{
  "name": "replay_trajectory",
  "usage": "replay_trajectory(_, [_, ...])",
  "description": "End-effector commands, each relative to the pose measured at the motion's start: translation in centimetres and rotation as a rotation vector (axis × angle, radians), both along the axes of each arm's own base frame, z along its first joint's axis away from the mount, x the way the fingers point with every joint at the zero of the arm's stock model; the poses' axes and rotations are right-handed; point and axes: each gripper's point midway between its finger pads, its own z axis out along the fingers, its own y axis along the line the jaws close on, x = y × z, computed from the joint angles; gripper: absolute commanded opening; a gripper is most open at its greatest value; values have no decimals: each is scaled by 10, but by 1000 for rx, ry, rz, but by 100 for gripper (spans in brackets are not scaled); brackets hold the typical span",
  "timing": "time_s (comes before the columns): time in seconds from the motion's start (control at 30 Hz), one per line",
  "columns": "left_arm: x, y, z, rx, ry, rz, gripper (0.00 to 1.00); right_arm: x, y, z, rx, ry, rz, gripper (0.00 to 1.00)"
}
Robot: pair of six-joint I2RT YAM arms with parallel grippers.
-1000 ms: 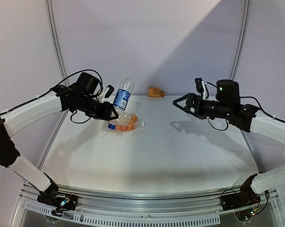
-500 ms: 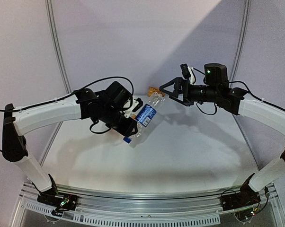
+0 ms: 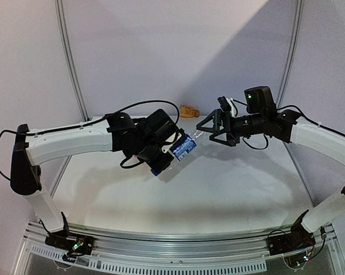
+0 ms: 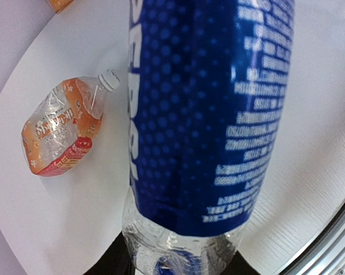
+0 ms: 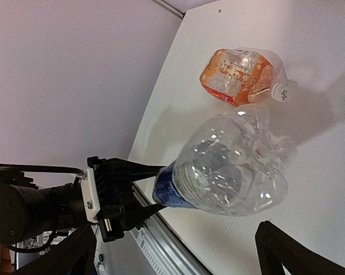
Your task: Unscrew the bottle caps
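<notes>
Both arms have swung inward: the left tool (image 3: 163,153) clamps the water bottle (image 3: 184,145) aloft near its blue cap (image 3: 155,170), base offered to the wide-open, empty right tool (image 3: 206,131) just beyond; the orange bottle (image 4: 61,134) lies on the worktop (image 3: 218,183) below.

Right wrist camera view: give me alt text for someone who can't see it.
A clear plastic water bottle with a blue label, held by the left gripper, points its clear end at the camera, ahead of the open right gripper. Behind it, a crumpled orange plastic bottle with a white screw cap lies on the white table.
</notes>
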Motion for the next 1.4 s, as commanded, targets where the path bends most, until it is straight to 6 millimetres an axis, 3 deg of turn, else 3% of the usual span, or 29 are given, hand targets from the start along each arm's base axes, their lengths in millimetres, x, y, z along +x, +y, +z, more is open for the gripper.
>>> replay_trajectory(0.0, [5, -2, 16, 36, -90, -44, 38, 0, -35, -20, -101, 59, -81, 99])
replay_trajectory(0.1, [7, 0, 17, 71, -122, -76, 38, -4, -38, -21, -64, 75, -48, 99])
replay_trajectory(0.47, [0, -22, 50, 35, -229, -221, 37, -17, -8, 2, 92, 103, 163, 99])
replay_trajectory(0.8, [-11, -29, 60, 35, -317, -321, 37, -22, -5, 12, 129, 86, 227, 96])
replay_trajectory(1.0, [-13, -35, 64, 37, -367, -371, 37, -31, -5, 11, 141, 105, 273, 82])
replay_trajectory(1.37, [-13, -41, 75, 42, -488, -412, 43, -39, -7, 5, 136, 133, 298, 40])
